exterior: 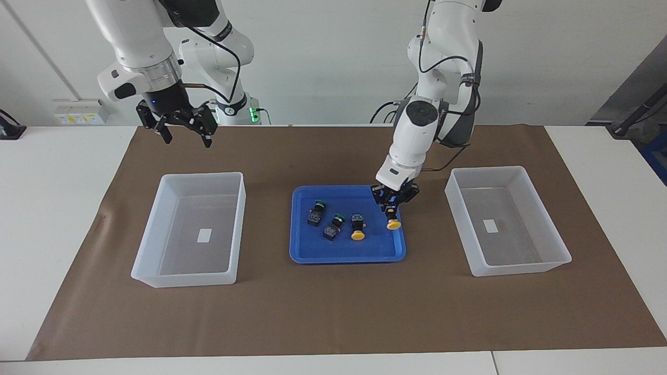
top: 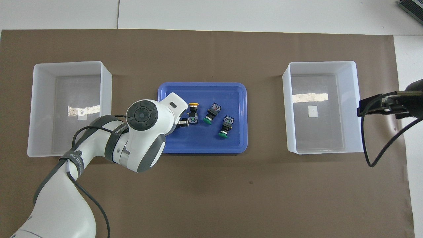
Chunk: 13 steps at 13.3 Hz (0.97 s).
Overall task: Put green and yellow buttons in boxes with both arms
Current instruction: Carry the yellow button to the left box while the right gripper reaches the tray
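Yellow-capped button (exterior: 393,223) hangs level in the left gripper (exterior: 393,204), jaws clamped on its black body, just over the blue tray (exterior: 344,253). Right gripper (exterior: 183,125) moves, jaws spread wide, above the bench by the box (exterior: 194,229) at its end.

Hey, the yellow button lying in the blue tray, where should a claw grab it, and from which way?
Grip the yellow button by its blocky black body, coming straight down. It lies on its side, wide cap pointing away from the robots, so the body's flat sides are exposed. A green button lies close beside it; probably keep the claw narrow.
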{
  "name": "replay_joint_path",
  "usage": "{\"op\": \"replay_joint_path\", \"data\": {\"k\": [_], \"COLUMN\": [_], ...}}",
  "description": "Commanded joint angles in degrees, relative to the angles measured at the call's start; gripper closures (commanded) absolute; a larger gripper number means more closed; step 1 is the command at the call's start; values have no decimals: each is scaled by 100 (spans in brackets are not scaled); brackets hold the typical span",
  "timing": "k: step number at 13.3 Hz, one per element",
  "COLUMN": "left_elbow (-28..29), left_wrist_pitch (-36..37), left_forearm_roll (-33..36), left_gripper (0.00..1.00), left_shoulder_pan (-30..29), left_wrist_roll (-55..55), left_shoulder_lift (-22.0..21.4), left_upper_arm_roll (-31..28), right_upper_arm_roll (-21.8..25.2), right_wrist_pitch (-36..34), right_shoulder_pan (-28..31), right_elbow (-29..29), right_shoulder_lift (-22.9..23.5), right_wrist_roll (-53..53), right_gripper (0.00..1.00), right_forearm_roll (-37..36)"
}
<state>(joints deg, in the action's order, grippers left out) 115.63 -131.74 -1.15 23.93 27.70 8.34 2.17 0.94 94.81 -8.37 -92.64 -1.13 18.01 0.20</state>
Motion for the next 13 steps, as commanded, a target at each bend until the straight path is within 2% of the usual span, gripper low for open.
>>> {"op": "replay_joint_path", "data": {"k": [1, 3, 7, 10, 13], "left_elbow": [-66, -294, -506, -524, -384], "left_wrist_pitch": [420, 622, 500, 71, -298], "left_forearm_roll": [115, 115, 141, 141, 141], "left_gripper": [100, 100, 100, 100, 100], "left_shoulder_pan": [-397, -722, -1670, -2216, -2630], "left_wrist_roll": [-282, -501, -1835, -2795, -3462], "left_shoulder_lift": [-324, -298, -202, -105, -44], "left_upper_arm_roll": [11, 20, 29, 29, 29], "right_upper_arm_roll": [-15, -7, -15, -7, -7], "right_wrist_pitch": [476, 1019, 1951, 2593, 2893], "right_shoulder_pan": [-321, -796, -1438, -1825, -2124], "right_elbow": [-62, 96, 527, 545, 702], "right_shoulder_lift": [287, 769, 2018, 2511, 2923], "right_wrist_roll": [726, 1623, 2706, 3303, 3778], "right_gripper": [0, 0, 0, 0, 0], "right_forearm_roll": [59, 42, -20, -55, -64]}}
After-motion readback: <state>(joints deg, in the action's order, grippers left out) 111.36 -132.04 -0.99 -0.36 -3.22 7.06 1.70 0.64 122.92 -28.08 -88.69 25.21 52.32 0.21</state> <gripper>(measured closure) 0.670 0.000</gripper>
